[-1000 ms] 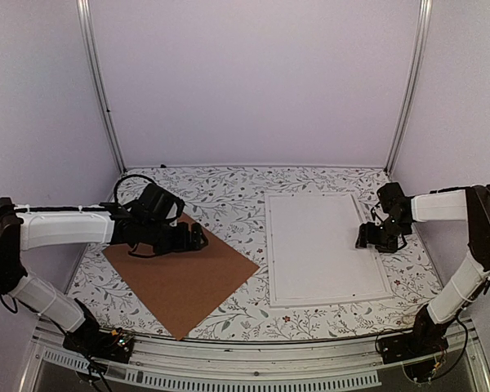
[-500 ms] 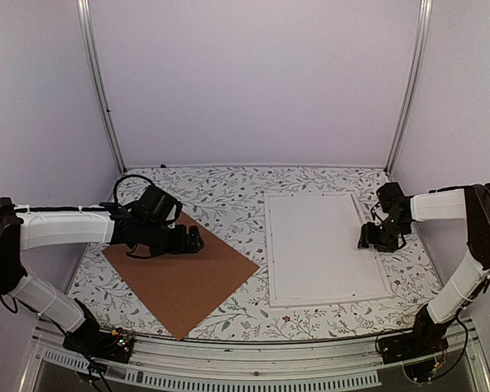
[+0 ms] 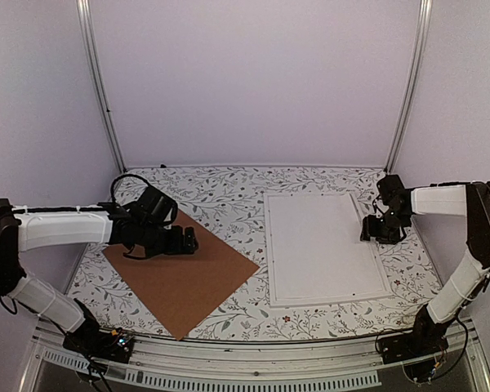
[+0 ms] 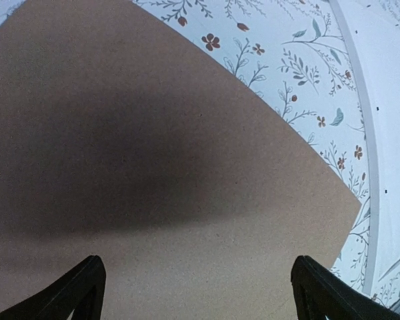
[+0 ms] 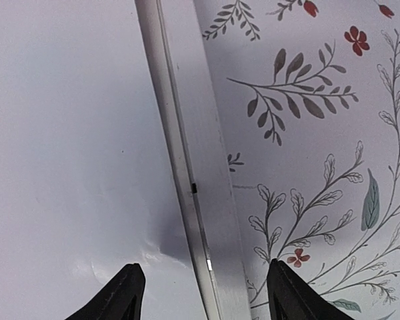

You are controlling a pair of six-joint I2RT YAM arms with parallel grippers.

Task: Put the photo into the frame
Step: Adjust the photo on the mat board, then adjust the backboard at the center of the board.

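Note:
The frame (image 3: 331,301), thin white rim, lies flat at the right of the table. A plain white sheet (image 3: 322,245) fills it; no dark printed landscape shows in any view. My right gripper (image 3: 367,235) hovers open and empty over the frame's right rim (image 5: 200,133), one finger above the white sheet (image 5: 73,133), the other above the tablecloth. My left gripper (image 3: 192,239) is open and empty, low over the brown backing board (image 3: 188,278), which fills the left wrist view (image 4: 153,133).
The table has a floral cloth (image 3: 229,196). The brown board lies at an angle at the left, one corner near the front edge. White walls and two metal posts (image 3: 98,82) close in the back and sides. The frame's left rim shows in the left wrist view (image 4: 367,133).
My left gripper has drawn back a little to the left over the brown board. My right gripper has shifted slightly toward the back along the frame's right rim.

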